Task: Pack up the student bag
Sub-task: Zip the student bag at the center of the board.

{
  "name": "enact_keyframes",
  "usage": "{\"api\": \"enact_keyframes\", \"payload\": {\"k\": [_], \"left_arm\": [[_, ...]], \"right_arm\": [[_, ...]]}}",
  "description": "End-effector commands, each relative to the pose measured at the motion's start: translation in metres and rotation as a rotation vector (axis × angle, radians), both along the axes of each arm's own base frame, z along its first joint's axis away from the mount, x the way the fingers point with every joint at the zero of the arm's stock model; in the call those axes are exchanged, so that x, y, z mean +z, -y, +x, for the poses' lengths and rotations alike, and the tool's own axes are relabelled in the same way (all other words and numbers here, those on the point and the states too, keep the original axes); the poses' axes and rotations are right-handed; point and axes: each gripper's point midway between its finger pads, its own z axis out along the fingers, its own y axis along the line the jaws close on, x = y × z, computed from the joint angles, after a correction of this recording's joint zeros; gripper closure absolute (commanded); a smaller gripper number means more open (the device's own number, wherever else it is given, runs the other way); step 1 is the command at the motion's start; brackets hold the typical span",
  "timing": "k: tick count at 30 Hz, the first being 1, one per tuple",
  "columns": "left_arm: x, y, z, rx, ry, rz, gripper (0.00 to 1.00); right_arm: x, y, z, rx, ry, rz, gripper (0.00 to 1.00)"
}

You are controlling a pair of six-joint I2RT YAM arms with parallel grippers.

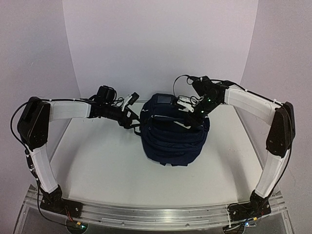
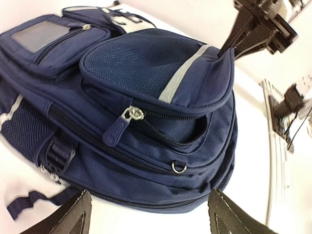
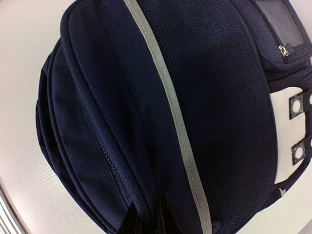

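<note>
The white tabletop (image 1: pixel 97 165) carries the student bag (image 1: pixel 170 139) at its middle, between the two arms, lying on its back so the zipped compartments face up within reach of both.

Its front pocket (image 2: pixel 146 68), with the grey stripe (image 3: pixel 170 107), gapes along a partly opened zip. The right claw (image 3: pixel 148 222) is pressed together on a fold of cloth at the pocket's rim, apparently lifting it to hold the mouth open.

The left claw (image 2: pixel 153 214) is spread wide and grips nothing. It hovers just beside the bag's left side and faces the opening, likely lined up for the zip pull (image 2: pixel 117 131) or the slot.

The pocket's inside is only dark shadow, so I cannot tell its contents. The bag's underside and straps are mostly hidden. The right claw's tips are in view at the pocket's rim. Nothing to pack shows in any view.
</note>
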Motion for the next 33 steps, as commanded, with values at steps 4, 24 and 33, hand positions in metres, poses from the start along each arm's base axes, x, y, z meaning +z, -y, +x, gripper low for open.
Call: {"api": "enact_keyframes", "payload": {"k": [4, 24, 33], "left_arm": [[0.021, 0.018, 0.012, -0.154, 0.233, -0.051, 0.23], [-0.009, 0.053, 0.024, -0.289, 0.25, -0.028, 0.37], [-0.006, 0.057, 0.018, -0.298, 0.257, -0.03, 0.61]], "right_arm": [[-0.031, 0.015, -0.023, 0.005, -0.13, -0.092, 0.92], [-0.035, 0.015, -0.022, -0.028, -0.151, -0.093, 0.96], [-0.035, 0.015, -0.022, -0.034, -0.156, -0.091, 0.97]]}}
